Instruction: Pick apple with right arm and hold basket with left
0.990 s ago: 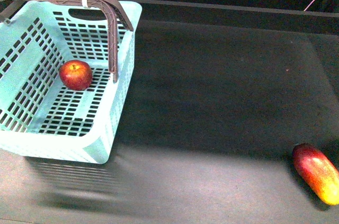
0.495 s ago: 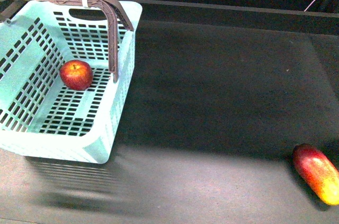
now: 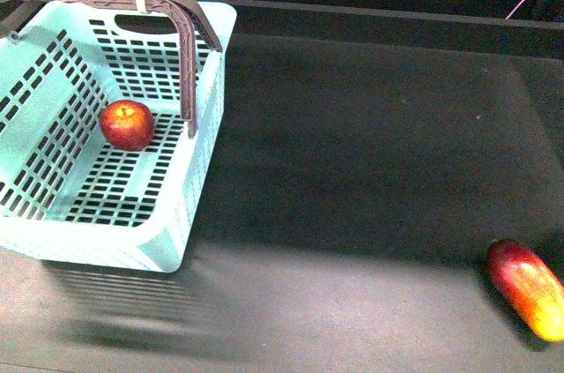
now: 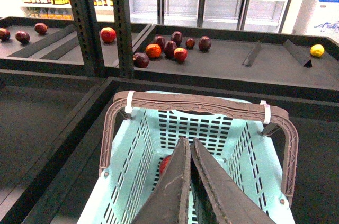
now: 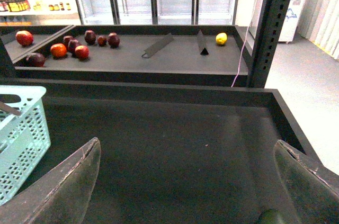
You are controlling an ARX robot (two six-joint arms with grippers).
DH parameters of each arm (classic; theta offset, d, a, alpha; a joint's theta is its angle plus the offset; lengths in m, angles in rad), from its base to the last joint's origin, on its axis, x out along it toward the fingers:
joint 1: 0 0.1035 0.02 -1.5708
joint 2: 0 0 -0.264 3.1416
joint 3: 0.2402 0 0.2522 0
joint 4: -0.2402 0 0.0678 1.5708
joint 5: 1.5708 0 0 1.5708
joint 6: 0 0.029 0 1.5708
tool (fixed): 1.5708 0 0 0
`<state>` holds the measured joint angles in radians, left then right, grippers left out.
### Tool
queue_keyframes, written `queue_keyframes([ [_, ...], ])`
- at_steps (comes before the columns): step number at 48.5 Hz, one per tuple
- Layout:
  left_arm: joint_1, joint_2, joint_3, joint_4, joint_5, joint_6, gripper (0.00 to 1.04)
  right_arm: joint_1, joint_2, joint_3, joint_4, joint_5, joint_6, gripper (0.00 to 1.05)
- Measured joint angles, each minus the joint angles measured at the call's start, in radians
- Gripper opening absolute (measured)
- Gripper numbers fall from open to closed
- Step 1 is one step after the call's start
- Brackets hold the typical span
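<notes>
One apple in one basket — one oblong fruit well apart.

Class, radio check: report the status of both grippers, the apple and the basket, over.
Left gripper shut, empty, above the basket. Right gripper open, empty, over bare tray. Apple lies inside basket. Nothing blocking; oblong fruit off to the right.

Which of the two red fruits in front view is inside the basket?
The apple, small and round, sits on the slotted floor of the basket. The oblong red-to-yellow fruit lies on the dark surface, far off toward the robot's right.
</notes>
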<state>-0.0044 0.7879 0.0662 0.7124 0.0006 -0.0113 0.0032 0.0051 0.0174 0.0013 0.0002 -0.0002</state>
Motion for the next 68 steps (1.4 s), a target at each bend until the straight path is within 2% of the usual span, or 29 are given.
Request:
queue_keyframes([
  [3,0.0,-0.014,-0.034,0.03,-0.001,0.0,0.03,0.0,0.0,0.0,0.0,0.0,0.0,0.96],
  [38,0.001,-0.483,-0.051,-0.406,-0.001,0.0,0.03,0.0,0.0,0.0,0.0,0.0,0.0,0.96],
  [57,0.001,-0.608,-0.051,-0.533,0.0,0.0,0.03,0.0,0.0,0.0,0.0,0.0,0.0,0.96],
  [62,0.001,-0.749,-0.051,-0.699,0.0,0.0,0.03,0.0,0.0,0.0,0.0,0.0,0.0,0.96],
  [68,0.001,-0.779,-0.051,-0.709,-0.001,0.0,0.03,0.0,0.0,0.0,0.0,0.0,0.0,0.96],
])
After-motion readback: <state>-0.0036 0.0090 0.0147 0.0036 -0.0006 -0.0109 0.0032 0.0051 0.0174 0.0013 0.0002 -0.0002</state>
